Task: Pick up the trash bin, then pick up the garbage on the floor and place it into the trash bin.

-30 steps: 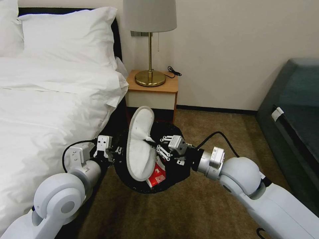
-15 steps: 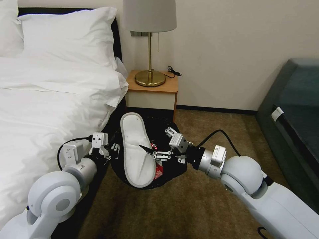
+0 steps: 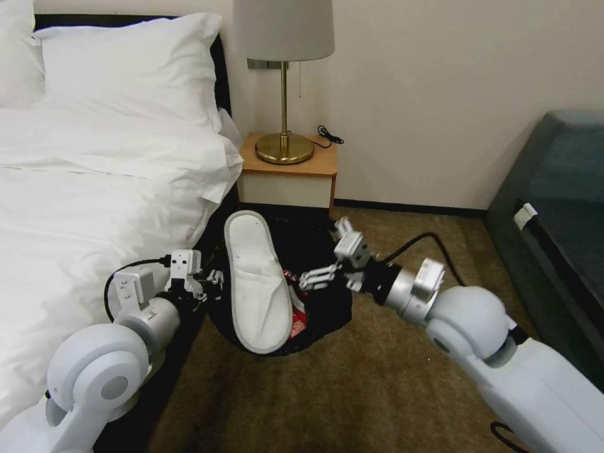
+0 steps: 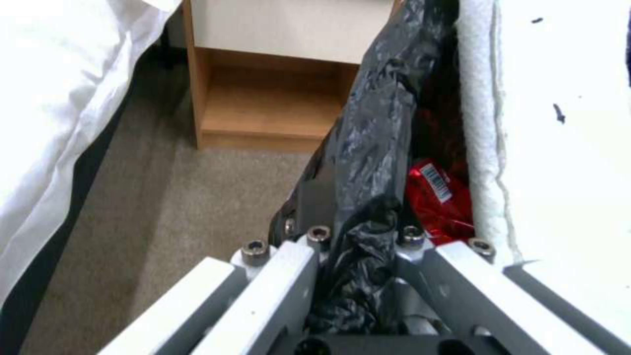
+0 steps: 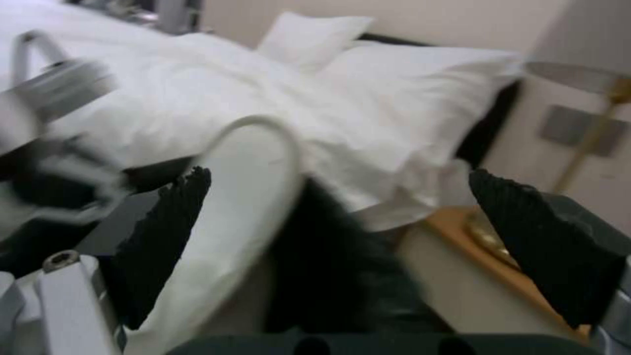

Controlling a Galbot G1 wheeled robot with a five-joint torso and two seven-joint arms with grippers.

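White slipper (image 3: 258,280) hides part of trash bin (image 3: 327,308) (contents seemingly red wrappers).

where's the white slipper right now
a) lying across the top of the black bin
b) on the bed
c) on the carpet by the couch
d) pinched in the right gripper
a: the slipper lies across the mouth of the bin; the right gripper is open beside it, while the left gripper clamps the bin's bag-lined rim.

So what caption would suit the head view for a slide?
Left gripper holds the trash bin by its rim; a white slipper lies across it, open right gripper alongside.
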